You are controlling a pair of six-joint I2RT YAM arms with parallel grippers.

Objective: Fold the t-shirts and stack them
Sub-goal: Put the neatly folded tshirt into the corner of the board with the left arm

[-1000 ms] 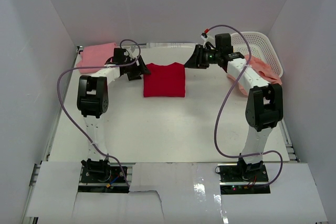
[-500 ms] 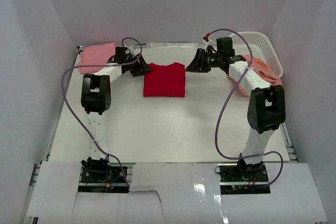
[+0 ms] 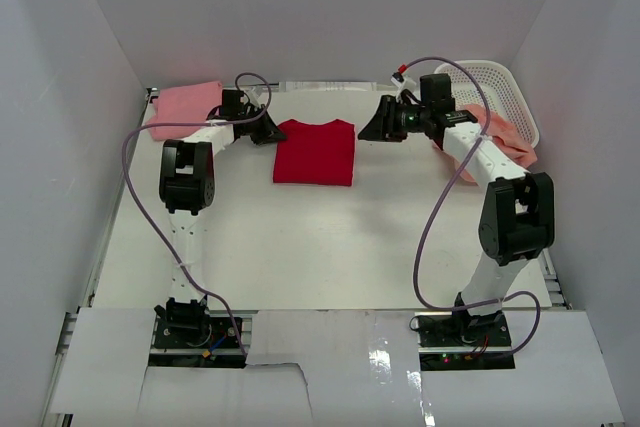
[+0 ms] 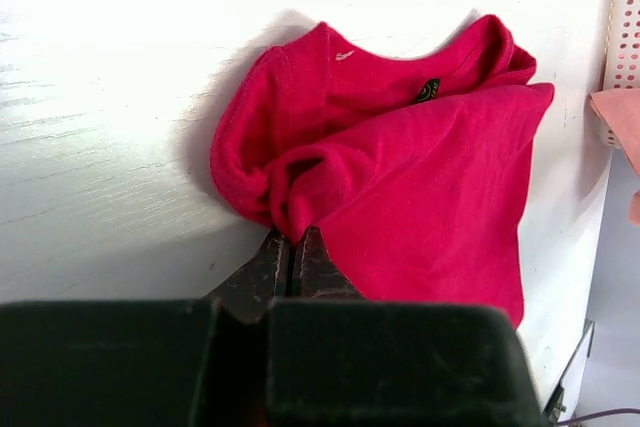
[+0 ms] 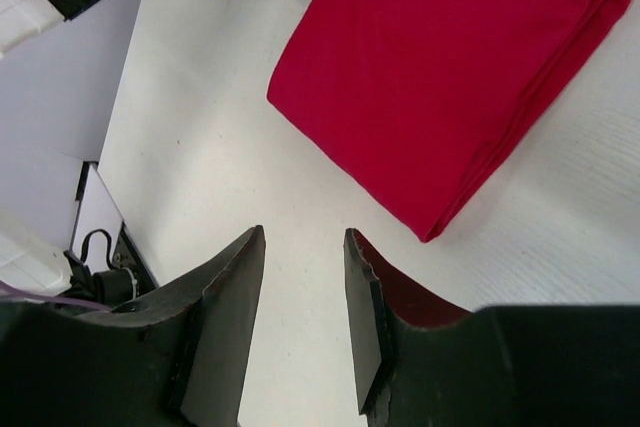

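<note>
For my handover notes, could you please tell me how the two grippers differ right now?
The left gripper is shut, the right gripper open. The left pinches a bunched corner of the red t-shirt; the right holds nothing, beside its folded edge. Both are near that shirt.

Top external: I look down from high behind the near edge, over the whole table (image 3: 300, 247).
Left wrist: close, low, facing the red t-shirt (image 4: 400, 167).
Right wrist: close, tilted down.
Shared: that shirt, in all three.
</note>
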